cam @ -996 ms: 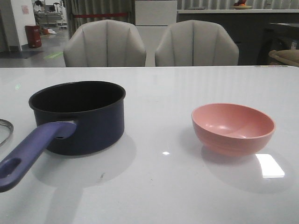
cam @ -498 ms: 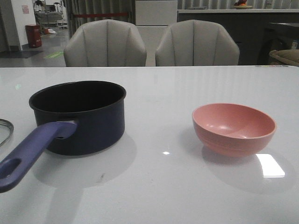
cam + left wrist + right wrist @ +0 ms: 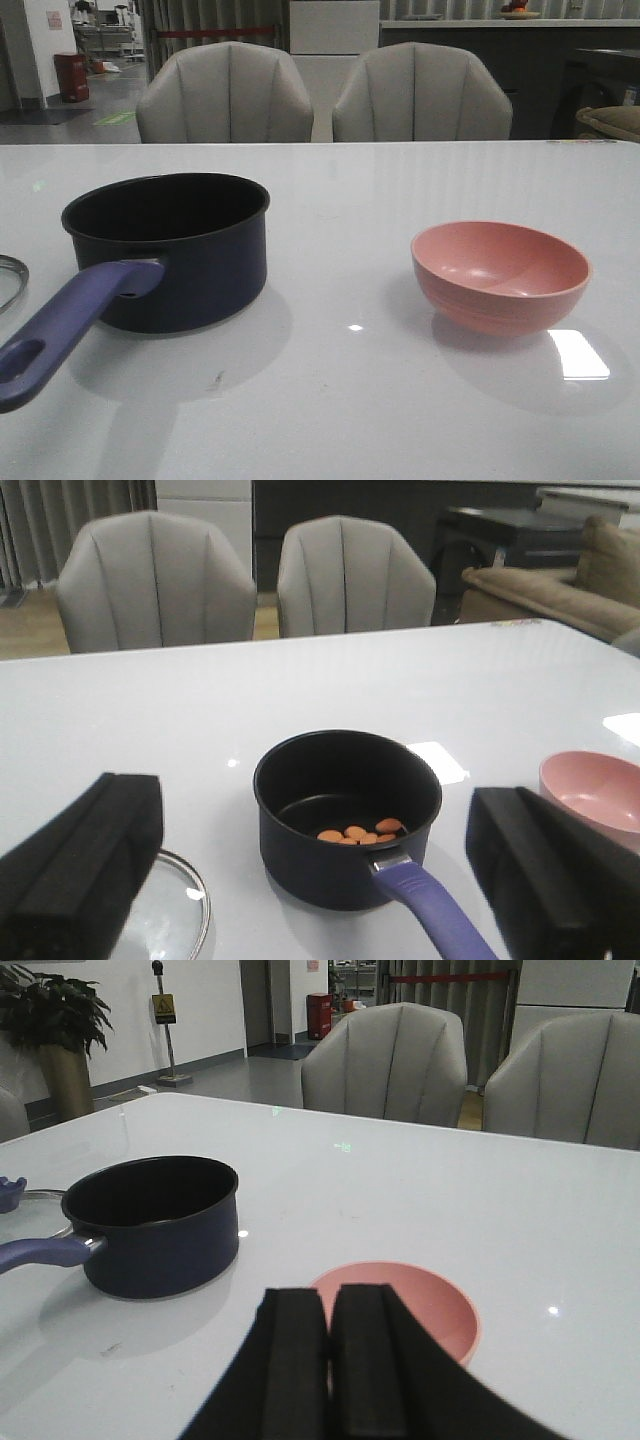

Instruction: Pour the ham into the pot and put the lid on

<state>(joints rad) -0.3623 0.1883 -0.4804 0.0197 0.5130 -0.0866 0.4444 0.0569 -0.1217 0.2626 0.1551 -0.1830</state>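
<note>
Two grey chairs (image 3: 225, 92) stand behind a white glossy table (image 3: 340, 400), and on this table the work is half done; the ham (image 3: 360, 833) lies already as small orange slices on the black floor of the pot (image 3: 180, 245), and the pink bowl (image 3: 500, 272) stands empty, well apart from the pot on the robot's right side. What remains, I judge, is the covering; the lid (image 3: 175, 912) lies flat on the table just beside the pot, on the side away from the bowl, and only its rim shows in the front view. The left gripper (image 3: 320, 880) has its two pads wide apart; the right gripper (image 3: 325, 1370) has its pads pressed together and holds nothing. The left arm is nearer to the lid, so it should probably take it; it is best to grasp the knob and not the glass, to lift straight up, to carry it level over the pot, and to keep clear of the long handle (image 3: 70, 325) while lowering, so that the rim sits evenly.
</note>
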